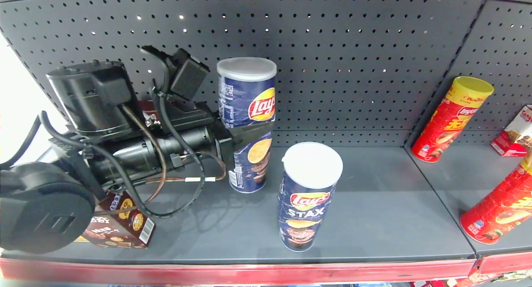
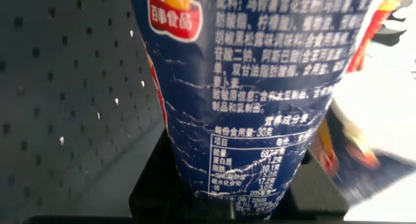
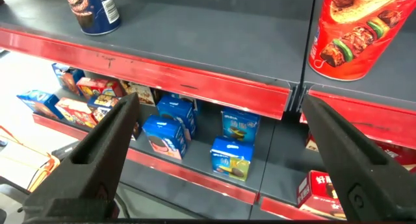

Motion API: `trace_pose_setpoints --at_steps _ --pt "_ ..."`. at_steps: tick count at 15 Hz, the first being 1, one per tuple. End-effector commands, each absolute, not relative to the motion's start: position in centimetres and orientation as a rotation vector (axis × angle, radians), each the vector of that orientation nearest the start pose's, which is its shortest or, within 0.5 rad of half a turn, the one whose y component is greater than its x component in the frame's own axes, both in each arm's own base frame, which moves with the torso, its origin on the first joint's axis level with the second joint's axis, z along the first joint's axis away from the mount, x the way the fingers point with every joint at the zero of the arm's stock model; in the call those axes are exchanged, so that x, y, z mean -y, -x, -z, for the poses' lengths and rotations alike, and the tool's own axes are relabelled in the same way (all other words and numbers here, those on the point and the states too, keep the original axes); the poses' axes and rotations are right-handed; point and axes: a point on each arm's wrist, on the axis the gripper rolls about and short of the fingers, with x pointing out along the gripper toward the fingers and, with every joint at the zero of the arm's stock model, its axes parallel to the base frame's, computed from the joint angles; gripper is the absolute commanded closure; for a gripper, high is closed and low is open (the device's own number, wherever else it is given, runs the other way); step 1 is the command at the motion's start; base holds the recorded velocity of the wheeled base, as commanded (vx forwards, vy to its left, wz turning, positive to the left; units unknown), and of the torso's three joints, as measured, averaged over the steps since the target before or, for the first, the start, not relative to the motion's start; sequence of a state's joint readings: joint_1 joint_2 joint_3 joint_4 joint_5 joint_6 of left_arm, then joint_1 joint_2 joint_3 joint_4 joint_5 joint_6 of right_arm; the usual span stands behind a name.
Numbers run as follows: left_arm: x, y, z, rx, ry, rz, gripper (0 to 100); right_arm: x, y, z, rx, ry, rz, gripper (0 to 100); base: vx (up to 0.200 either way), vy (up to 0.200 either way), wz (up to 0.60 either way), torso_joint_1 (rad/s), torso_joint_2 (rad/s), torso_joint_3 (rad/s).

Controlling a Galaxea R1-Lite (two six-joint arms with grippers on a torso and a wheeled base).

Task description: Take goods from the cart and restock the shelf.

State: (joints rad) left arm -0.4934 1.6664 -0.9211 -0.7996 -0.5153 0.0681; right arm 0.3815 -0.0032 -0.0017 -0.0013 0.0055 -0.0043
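Left gripper [image 1: 249, 134]: closed on the gripped blue can at mid-height, one finger on either side.
Gripped blue can [image 1: 247, 91]: upright, close to the pegboard [image 1: 353, 50]; its base is at or just above the shelf [image 1: 374, 212], cannot tell which.
Second blue can [image 1: 307, 199]: upright on the shelf, free, just in front and to the right of the gripped one.
Brown box [image 1: 120, 225]: under the left arm, at the shelf's front left.
Right gripper [image 3: 218, 100]: fingers spread wide, nothing between them, facing the shelf's red front edge.
Red cans [image 1: 451, 118]: in the bay to the right, one at the back, another near the front.
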Motion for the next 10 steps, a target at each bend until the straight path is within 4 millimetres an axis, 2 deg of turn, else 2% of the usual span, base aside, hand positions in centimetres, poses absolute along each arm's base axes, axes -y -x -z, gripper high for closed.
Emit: trace_pose_setpoints --at_steps 1,3,7,10 --pt "16.8 -29.2 -23.2 0.071 -0.072 0.997 100 0.8 2.1 -7.6 0.004 0.004 -0.388 0 0.000 0.000 0.00 0.000 0.00 0.000" --pt "16.8 -31.1 -22.2 0.050 -0.074 0.984 100 0.8 2.1 -7.6 0.004 0.004 -0.388 0 0.000 0.000 0.00 0.000 0.00 0.000" --pt "17.7 -33.3 -20.0 0.006 -0.070 1.019 100 0.8 2.1 -7.6 0.004 0.004 -0.388 0 0.000 0.000 0.00 0.000 0.00 0.000" --pt "17.8 -34.4 -19.4 0.009 -0.069 1.076 100 0.8 2.1 -7.6 0.004 0.004 -0.388 0 0.000 0.000 0.00 0.000 0.00 0.000"
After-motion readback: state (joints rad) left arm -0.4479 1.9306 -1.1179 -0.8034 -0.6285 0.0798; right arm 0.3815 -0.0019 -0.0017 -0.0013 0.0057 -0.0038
